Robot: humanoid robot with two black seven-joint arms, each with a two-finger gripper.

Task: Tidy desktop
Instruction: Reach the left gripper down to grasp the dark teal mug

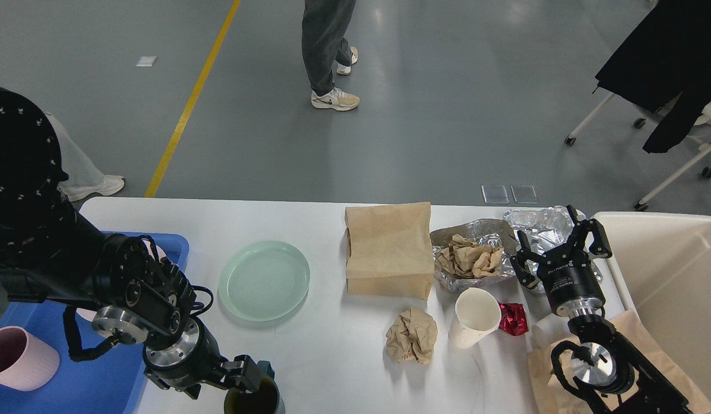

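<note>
Left gripper [247,380] low at near table edge, right at dark mug [254,397] rim; fingers [240,371] partly hidden, grip state unclear. Right gripper [559,244] over crumpled foil [539,221], fingers spread, nothing held. White table [326,345] fills lower view between blue tray [102,385] and cream bin [671,276]; carries green plate [264,280], brown bag [388,248], paper cup [475,316].

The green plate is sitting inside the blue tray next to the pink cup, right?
Not quite. The head view shows the green plate on the white desktop, to the right of the blue tray, not inside it. The pink cup really is in the tray.
</note>
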